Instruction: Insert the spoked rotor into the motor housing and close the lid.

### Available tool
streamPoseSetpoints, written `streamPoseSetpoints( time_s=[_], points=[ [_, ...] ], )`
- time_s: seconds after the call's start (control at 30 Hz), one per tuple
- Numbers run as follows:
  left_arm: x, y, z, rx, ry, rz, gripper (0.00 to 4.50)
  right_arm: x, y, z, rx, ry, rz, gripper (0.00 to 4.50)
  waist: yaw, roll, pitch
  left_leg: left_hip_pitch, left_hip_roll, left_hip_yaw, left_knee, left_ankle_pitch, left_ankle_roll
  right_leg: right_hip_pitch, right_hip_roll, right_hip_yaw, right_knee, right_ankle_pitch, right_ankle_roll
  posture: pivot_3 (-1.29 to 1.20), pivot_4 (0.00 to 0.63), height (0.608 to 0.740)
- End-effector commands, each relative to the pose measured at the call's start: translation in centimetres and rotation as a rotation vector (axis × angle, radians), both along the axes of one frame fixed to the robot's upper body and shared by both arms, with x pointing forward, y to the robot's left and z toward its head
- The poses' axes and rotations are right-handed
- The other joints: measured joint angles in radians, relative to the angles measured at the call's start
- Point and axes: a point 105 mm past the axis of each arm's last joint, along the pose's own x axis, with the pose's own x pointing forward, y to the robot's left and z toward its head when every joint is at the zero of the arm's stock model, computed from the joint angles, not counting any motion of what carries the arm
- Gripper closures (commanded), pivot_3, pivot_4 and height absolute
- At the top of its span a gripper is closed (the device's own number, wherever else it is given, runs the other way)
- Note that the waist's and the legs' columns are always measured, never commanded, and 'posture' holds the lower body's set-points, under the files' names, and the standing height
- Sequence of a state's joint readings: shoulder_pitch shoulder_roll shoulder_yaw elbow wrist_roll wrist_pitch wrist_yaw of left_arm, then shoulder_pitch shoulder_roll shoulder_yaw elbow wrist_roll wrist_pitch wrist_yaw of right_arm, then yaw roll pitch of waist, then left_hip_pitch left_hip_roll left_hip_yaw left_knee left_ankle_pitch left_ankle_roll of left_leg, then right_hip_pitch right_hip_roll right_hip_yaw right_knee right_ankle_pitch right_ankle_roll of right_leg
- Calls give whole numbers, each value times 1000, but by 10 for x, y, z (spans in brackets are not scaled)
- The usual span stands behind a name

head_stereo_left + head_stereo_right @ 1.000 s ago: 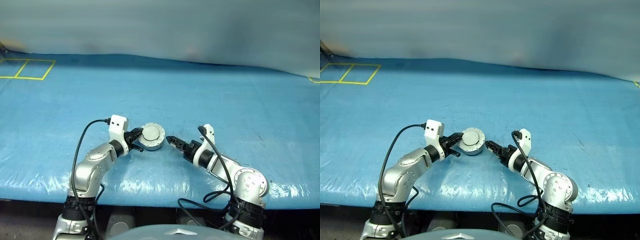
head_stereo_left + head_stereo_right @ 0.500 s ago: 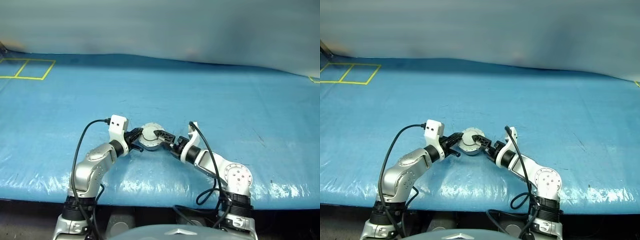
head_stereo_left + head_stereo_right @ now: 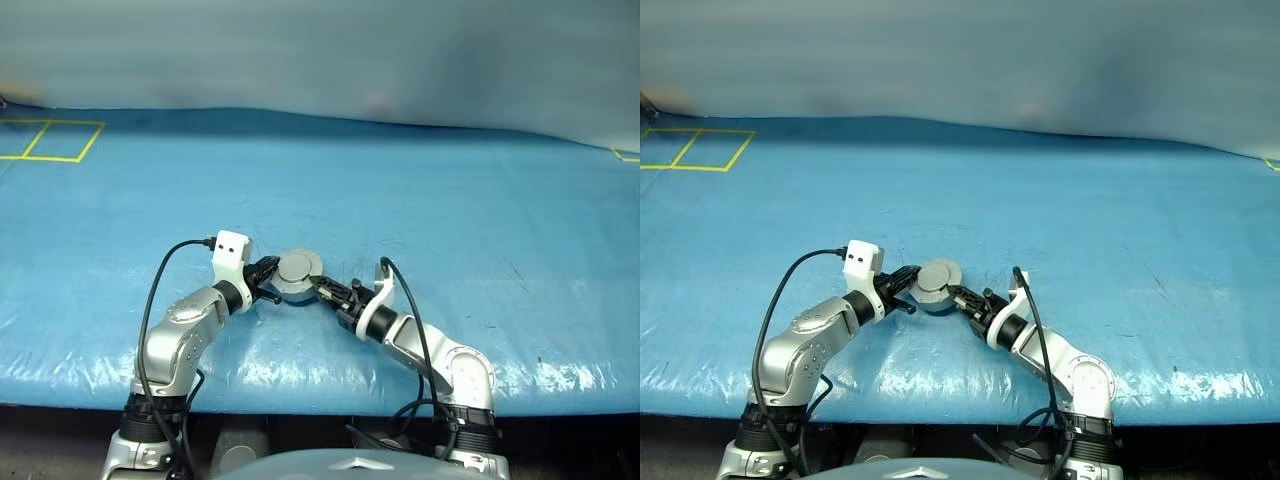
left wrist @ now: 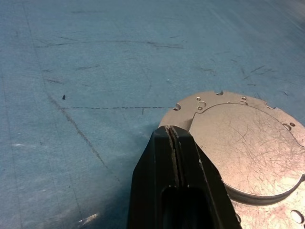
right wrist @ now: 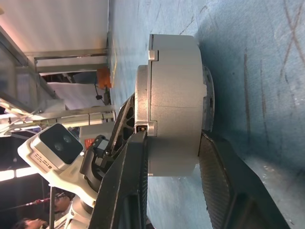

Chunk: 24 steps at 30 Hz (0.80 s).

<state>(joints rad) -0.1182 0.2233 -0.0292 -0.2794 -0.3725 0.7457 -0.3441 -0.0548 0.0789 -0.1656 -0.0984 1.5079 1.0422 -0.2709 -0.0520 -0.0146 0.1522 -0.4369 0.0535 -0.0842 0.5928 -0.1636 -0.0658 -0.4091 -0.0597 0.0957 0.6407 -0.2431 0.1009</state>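
Observation:
The motor housing (image 3: pixel 298 272) is a round grey drum standing on the blue sheet between my two grippers. The lid (image 4: pixel 243 148) lies on top of it, plain smooth face up. The spoked rotor is hidden. My left gripper (image 3: pixel 270 272) is shut, empty, and its tip rests against the lid's left edge (image 4: pixel 170 131). My right gripper (image 3: pixel 318 287) comes in from the right, rolled on its side. In the right wrist view it (image 5: pixel 171 138) clamps the housing (image 5: pixel 174 109), one finger (image 5: pixel 136 162) on the lid's face and the other finger (image 5: pixel 217 167) at the base.
The blue table sheet (image 3: pixel 450 200) stretches wide on all sides. Yellow tape squares (image 3: pixel 50 140) mark the far left corner. The table's front edge (image 3: pixel 320 385) runs just behind my arms. A person (image 5: pixel 28 222) stands beyond the table in the right wrist view.
My right gripper swung left to the housing, rolled onto its side and closed its jaws around it. The left gripper and the housing stayed put.

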Motion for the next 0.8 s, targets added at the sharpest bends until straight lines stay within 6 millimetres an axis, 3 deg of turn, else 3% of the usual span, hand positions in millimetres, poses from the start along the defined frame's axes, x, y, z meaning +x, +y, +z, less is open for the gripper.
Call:
streamPoseSetpoints(
  time_s=[0.03, 0.23, 0.47, 0.6, 0.7, 0.8],
  points=[
    [-6, -16, -6, -47, 43, -50, 4500, -10, 26, 9, 49, -7, 78, 3345, -1, 0, 0, 0, 0, 0, 0, 0, 0, 0, 0, 0, 0, 0, 0, 0, 150, 740],
    [-2, -13, 6, -188, 58, -6, 4500, -10, 28, 8, 31, -5, 73, 3345, -8, 0, 0, 0, 0, 0, 0, 0, 0, 0, 0, 0, 0, 0, 0, 0, 150, 740],
    [8, 11, 27, -573, 86, 233, 2337, 0, 21, 30, 132, -53, -10, 3345, -10, -1, 1, -7, 0, -1, 2, 0, 0, -4, 0, -1, 0, 0, 0, 0, 150, 740],
    [6, 30, 25, -727, 107, 382, 994, 14, 8, 52, 182, -130, -81, 3345, -16, 0, 3, -8, 1, -2, 2, 0, 1, -5, 2, -1, 1, 0, 0, 0, 150, 740],
    [0, 33, 26, -911, 142, 420, 33, 22, 0, 70, 207, -195, -120, 3345, -14, -1, 5, -9, 1, -3, 3, 0, 1, -5, 2, -1, 1, 1, 1, 0, 150, 740],
    [-6, 29, 26, -1041, 186, 417, 0, 28, -4, 82, 219, -234, -141, 3345, -11, -2, 5, -9, 0, -3, 4, 0, 1, -4, 2, -1, 1, 1, 1, 0, 150, 740]
  ],
)
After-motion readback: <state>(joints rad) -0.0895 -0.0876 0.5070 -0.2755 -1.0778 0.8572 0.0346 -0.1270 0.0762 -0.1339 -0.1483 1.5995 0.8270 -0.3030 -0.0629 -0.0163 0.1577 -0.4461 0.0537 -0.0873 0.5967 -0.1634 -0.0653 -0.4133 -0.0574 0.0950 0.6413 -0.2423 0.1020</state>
